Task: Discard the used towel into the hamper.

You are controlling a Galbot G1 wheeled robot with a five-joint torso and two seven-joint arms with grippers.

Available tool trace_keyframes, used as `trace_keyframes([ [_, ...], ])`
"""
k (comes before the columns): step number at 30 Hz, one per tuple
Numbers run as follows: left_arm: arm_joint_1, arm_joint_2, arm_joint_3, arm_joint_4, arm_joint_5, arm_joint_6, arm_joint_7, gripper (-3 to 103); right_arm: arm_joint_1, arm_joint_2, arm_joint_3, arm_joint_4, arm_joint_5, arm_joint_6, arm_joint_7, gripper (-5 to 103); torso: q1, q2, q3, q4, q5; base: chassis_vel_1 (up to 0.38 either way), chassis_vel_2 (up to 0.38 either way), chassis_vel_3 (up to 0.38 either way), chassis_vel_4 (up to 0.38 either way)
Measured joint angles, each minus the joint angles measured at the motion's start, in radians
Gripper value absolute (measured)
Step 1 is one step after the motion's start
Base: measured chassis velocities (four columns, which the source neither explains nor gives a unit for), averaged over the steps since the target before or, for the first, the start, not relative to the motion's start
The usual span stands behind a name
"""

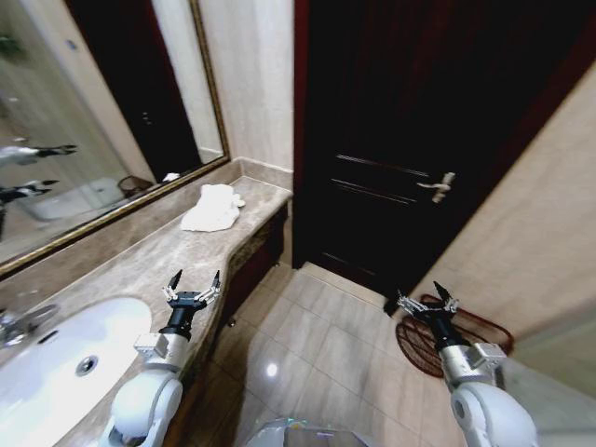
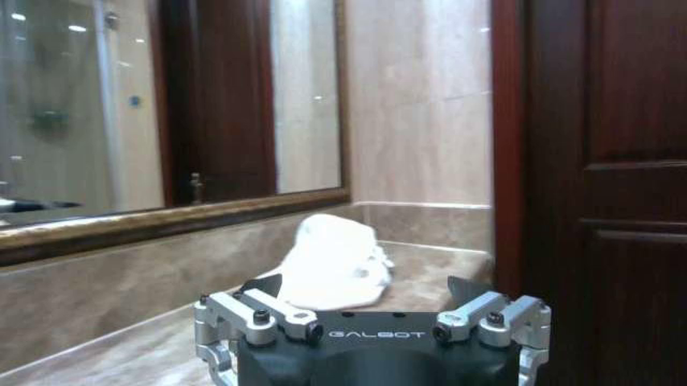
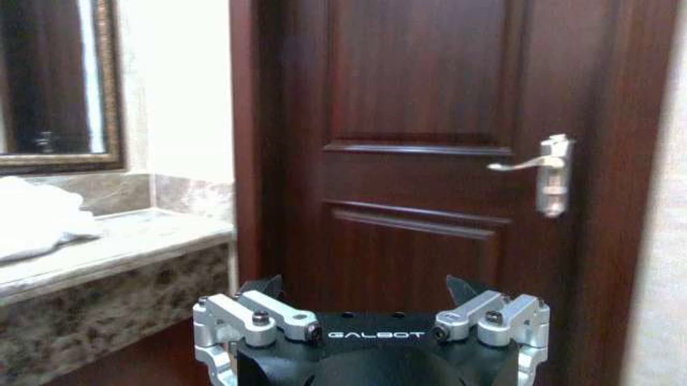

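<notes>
Overhead, we see our left gripper (image 1: 194,282) raised over the counter (image 1: 140,261), jaws spread, empty, towel (image 1: 212,208) well ahead by the mirror (image 1: 84,121), right gripper (image 1: 426,300) spread before the hamper (image 1: 461,337), left wrist view, towel (image 2: 327,264) on counter (image 2: 429,269), right wrist view, door (image 3: 429,161).

One towel (image 1: 212,207) on the counter (image 1: 140,261), one sink (image 1: 56,358) in it, one hamper (image 1: 461,337) beside it, two grippers.

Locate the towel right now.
In the head view, the towel lies crumpled at the counter's far end, robot's left, below the mirror, beyond the left gripper.
</notes>
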Motion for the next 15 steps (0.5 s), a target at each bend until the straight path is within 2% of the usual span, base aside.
trace_keyframes([
  [6,0.006,-0.005,0.002,-0.007,0.004,-0.008,-0.010,100,0.001,-0.002,-0.001,-0.005,0.002,0.003,-0.005,100,0.000,0.000,0.000,-0.0001,0.0002,-0.009,0.150,0.132,-0.030],
  [15,0.010,-0.011,0.002,-0.007,0.007,-0.014,-0.020,100,0.000,-0.007,-0.003,-0.012,0.002,0.007,-0.009,100,0.000,0.000,0.000,-0.0003,0.0000,-0.080,0.098,0.089,-0.091],
])
